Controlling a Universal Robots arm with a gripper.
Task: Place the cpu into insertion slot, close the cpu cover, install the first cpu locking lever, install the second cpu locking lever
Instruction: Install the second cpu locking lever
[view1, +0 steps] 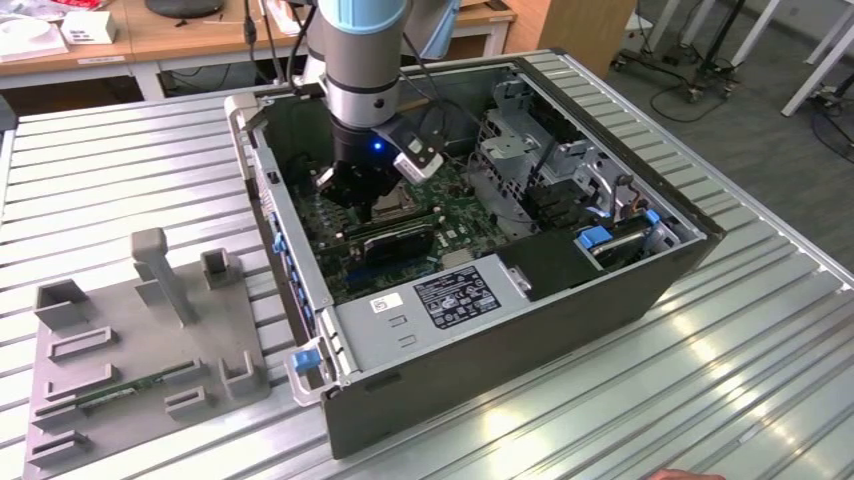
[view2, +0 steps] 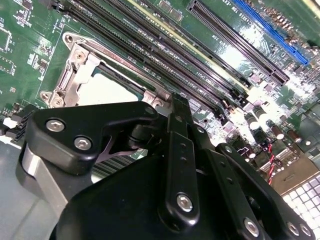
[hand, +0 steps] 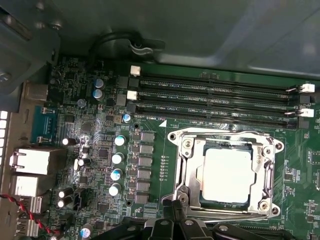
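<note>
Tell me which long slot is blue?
The expansion slot in the second wrist view, at the far end of the row from the cpu. The other long slots are black.

A pale silver-grey cpu (hand: 227, 175) sits framed by the bright silvery cpu cover (hand: 186, 172) on a green motherboard (hand: 95, 150) lined with black memory slots (hand: 215, 95); the gripper (view2: 175, 105) is matte black, the tabletop (view1: 747, 370) ribbed silver.
</note>
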